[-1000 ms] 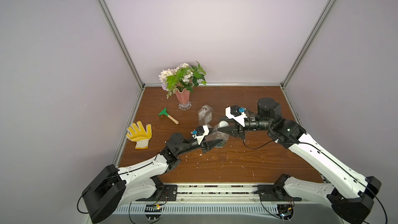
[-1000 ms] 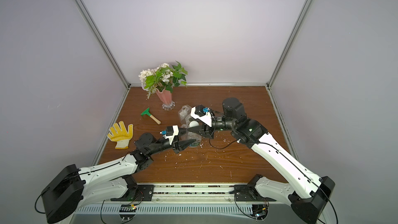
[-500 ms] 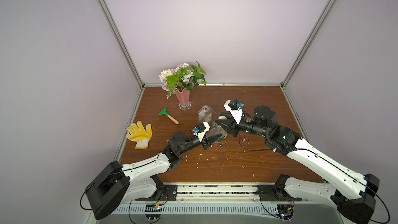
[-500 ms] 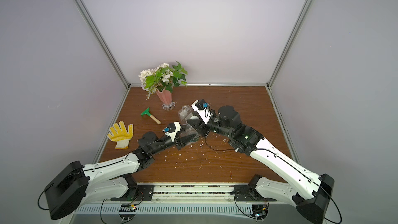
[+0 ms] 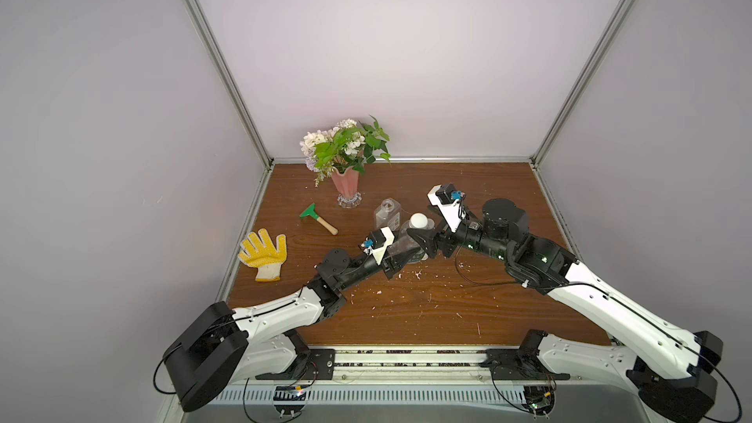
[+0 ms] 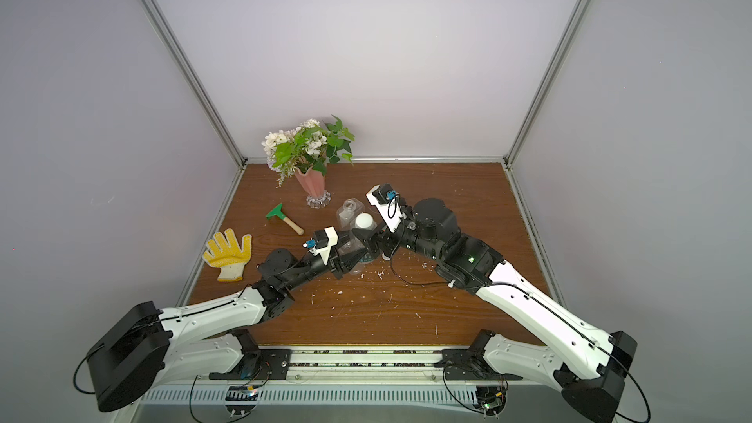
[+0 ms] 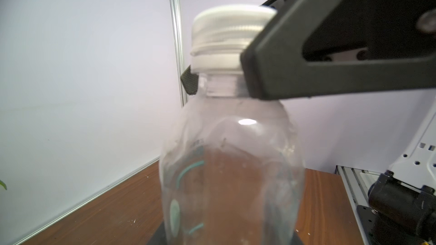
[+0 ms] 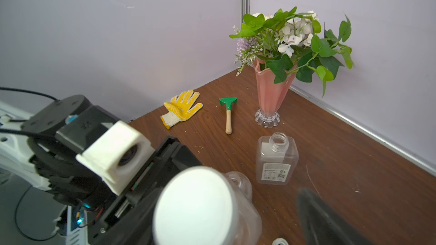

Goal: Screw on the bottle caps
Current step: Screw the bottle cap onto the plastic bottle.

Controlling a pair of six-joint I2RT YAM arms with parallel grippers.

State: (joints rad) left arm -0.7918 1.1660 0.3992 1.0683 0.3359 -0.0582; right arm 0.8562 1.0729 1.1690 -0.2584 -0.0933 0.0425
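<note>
Firstly, both top views: L fingers (image 5: 395,267) pinch rounded bottle (image 5: 409,242) low on body; white cap (image 5: 418,220) sits on its neck, btwn R fingers (image 5: 423,238). L wrist view: R fingers spread, flanking neck below cap. R wrist view: one finger seen, apart from cap.

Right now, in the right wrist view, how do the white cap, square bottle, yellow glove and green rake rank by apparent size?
1. white cap, which looks largest only because it sits right at the camera
2. square bottle
3. yellow glove
4. green rake
</note>
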